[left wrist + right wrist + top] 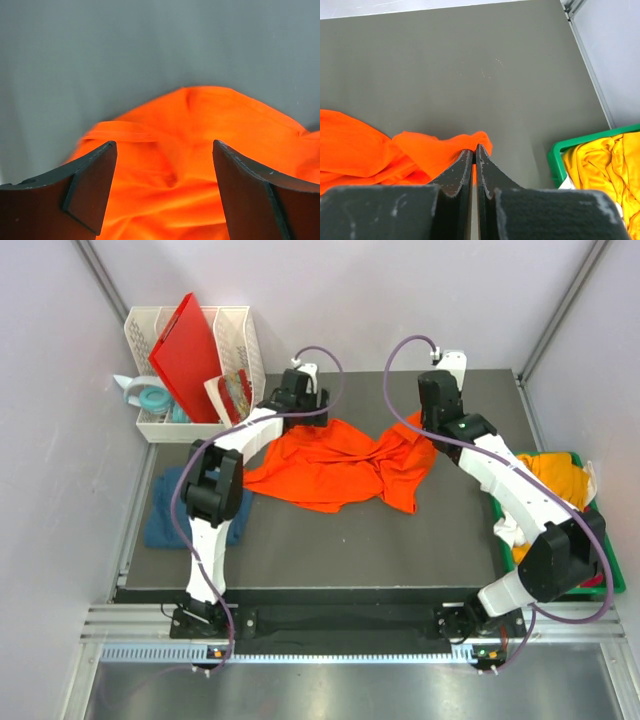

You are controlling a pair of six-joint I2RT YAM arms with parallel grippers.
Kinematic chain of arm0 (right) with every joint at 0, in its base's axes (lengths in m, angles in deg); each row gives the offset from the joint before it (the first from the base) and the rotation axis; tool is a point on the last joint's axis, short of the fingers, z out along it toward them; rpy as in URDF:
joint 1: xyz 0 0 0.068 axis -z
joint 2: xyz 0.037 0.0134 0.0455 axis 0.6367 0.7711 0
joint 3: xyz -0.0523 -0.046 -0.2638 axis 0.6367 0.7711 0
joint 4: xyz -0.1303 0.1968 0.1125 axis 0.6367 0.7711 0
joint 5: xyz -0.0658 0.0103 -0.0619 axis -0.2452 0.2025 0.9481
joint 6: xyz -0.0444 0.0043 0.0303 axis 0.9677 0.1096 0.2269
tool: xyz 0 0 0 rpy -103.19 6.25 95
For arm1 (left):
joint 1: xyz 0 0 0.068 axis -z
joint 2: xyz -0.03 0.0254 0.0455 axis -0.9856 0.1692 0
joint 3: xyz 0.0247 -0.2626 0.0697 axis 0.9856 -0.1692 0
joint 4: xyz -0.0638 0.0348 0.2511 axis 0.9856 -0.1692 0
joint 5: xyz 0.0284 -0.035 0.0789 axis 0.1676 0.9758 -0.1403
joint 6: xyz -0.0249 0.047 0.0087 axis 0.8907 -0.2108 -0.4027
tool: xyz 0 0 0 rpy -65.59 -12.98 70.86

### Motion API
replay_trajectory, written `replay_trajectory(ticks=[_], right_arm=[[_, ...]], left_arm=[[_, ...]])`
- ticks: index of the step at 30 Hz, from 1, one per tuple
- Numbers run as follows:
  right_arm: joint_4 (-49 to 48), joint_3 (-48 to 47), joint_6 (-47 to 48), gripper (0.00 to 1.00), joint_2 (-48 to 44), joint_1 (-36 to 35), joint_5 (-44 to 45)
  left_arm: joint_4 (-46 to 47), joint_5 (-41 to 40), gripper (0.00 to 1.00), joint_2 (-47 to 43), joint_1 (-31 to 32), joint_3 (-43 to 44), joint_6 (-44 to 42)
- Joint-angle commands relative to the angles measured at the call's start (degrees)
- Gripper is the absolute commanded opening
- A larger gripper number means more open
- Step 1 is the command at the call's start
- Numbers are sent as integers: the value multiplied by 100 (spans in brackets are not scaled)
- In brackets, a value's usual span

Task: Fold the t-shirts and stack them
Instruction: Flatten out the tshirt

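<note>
A bright orange t-shirt (330,465) lies crumpled in the middle of the dark mat. My left gripper (303,420) hovers over its far left edge, open; in the left wrist view the left gripper (165,175) has only orange t-shirt (200,125) below its wide-spread fingers (92,185). My right gripper (425,425) is at the shirt's far right corner. In the right wrist view the right gripper (475,149) is shut on a pinch of the orange t-shirt (420,150). A folded dark teal-blue t-shirt (160,515) lies at the mat's left edge.
A green bin (615,570) at the right holds a mustard-yellow t-shirt (555,475) and a white one (510,530); the green bin (560,150) also shows in the right wrist view. A white basket (145,340) with a red board (185,350) stands at the back left.
</note>
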Motion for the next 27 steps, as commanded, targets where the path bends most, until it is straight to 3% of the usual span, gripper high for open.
replay_trajectory(ticks=[1,9,12,16,17,19,27], right_arm=[[-264,-34,63,0,-66,65,54],[-272,-60,37,0,-5,56,36],[-281,-16,-16,0,4,65,10],[-290,37,-86,0,22,65,-43],[-281,54,-104,0,13,65,-43],[-299,72,-122,0,4,65,-60],[-220,37,-236,0,-224,74,-34]], left_arm=[[86,106,81,390,164,346,68],[24,71,70,629,208,531,25],[24,18,61,620,200,487,-11],[86,-341,35,427,200,338,-11],[51,-429,15,383,208,329,-19],[33,-518,1,278,199,311,-63],[-80,-720,0,-476,147,-93,-318]])
